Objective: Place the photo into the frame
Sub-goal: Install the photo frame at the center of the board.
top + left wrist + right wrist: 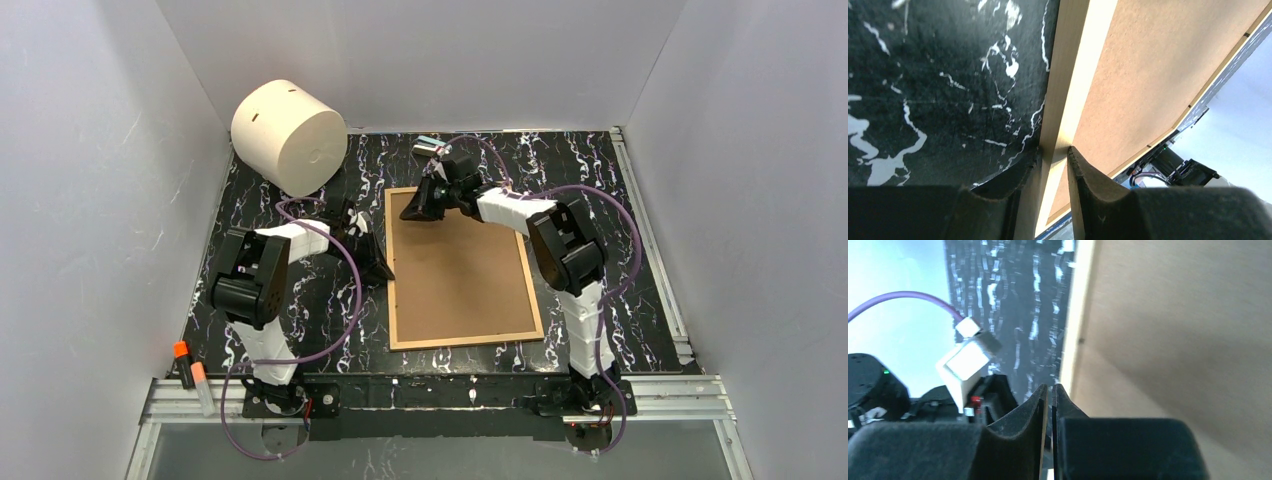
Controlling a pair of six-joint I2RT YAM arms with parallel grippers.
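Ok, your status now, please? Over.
Left gripper shut on the frame edge. Right gripper almost shut, far corner. Photo not in view. Nothing in the way.

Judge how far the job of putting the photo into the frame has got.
Done, apparently: the frame lies back-up, its brown back seated inside the rim. In hand: the left claw pinches the frame's left rim; the right claw, nearly closed on nothing, sits at its far left corner. Left: unclear, since the photo shows nowhere and may already be inside.
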